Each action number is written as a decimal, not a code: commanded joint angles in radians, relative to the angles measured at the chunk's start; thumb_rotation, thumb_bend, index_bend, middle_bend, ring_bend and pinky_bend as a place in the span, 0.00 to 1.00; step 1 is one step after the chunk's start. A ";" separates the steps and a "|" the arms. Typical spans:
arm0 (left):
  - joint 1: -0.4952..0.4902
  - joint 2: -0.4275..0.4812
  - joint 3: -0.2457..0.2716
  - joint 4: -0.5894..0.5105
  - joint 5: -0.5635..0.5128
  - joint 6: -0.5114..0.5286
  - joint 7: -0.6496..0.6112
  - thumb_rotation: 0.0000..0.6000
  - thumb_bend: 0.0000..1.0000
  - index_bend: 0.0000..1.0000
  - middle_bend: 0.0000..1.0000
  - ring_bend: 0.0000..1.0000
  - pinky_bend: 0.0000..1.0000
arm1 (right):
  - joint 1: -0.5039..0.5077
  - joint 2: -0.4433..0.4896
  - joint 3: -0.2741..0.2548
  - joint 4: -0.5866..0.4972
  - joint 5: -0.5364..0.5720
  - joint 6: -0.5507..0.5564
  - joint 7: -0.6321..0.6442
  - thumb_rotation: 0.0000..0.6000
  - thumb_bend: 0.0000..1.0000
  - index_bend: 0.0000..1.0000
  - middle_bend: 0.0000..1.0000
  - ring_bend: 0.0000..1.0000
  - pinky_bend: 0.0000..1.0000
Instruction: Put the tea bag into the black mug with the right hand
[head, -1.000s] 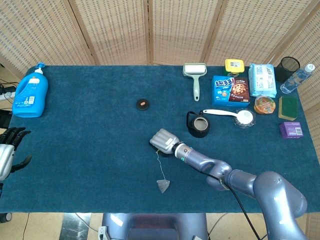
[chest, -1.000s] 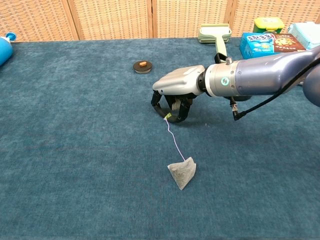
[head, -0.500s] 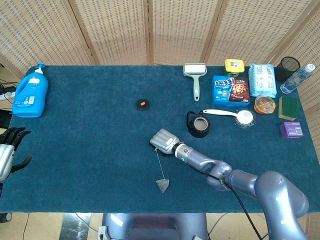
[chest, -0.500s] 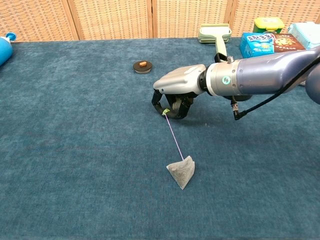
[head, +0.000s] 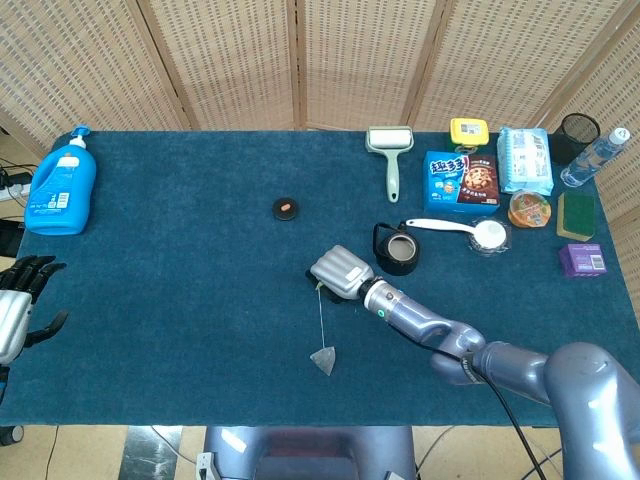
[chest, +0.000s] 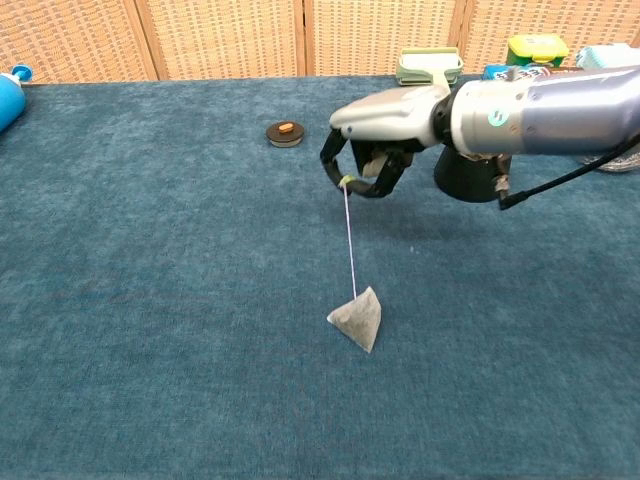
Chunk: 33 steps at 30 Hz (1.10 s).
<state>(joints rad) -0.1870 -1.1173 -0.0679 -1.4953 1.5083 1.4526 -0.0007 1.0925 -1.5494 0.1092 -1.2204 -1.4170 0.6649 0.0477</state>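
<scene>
— Where are we working?

— At a table under a dark blue cloth (head: 180, 300), with woven screens (head: 220, 60) behind it.

— And the tea bag?

— We see the tea bag (chest: 357, 320) at the end of its string (chest: 349, 240), near the front edge of the cloth, at about 7 o'clock from the black mug (head: 396, 250). Whether its lower corner touches the cloth we cannot tell. Our right hand (chest: 372, 150) pinches the small tag at the top of the string between its fingertips, the hand raised above the cloth with the string running taut and slanting down.

— What is in the mug?

— The black mug stands upright just beside the right hand, at 2 o'clock from it; in the head view its inside looks brownish, but we cannot tell what that is.

— Other things?

— A white-handled scrubber (head: 470, 232) lies at 3 o'clock from the mug. At the far right corner stands a black mesh cup (head: 579, 135); its contents are hidden from us. A round orange tub (head: 529, 209) sits sealed. A blue detergent bottle (head: 62, 185) stands at the far left.

— The left hand?

— Our left hand (head: 18, 300) shows at the left edge, fingers spread, holding nothing.
</scene>
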 joint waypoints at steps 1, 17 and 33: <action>0.001 -0.002 0.002 -0.004 0.006 0.004 0.001 1.00 0.31 0.21 0.18 0.13 0.23 | -0.043 0.067 0.017 -0.071 0.020 0.057 -0.008 1.00 0.69 0.57 1.00 1.00 1.00; -0.005 -0.001 0.007 -0.044 0.020 0.000 0.027 1.00 0.31 0.21 0.18 0.13 0.23 | -0.141 0.293 0.092 -0.276 0.089 0.157 0.071 1.00 0.69 0.57 1.00 1.00 1.00; -0.008 0.004 0.002 -0.049 0.016 -0.001 0.032 1.00 0.31 0.21 0.18 0.13 0.23 | -0.150 0.397 0.188 -0.270 0.156 0.108 0.279 1.00 0.69 0.58 1.00 1.00 1.00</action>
<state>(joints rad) -0.1947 -1.1130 -0.0653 -1.5444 1.5245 1.4517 0.0317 0.9462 -1.1636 0.2890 -1.4909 -1.2672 0.7775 0.3150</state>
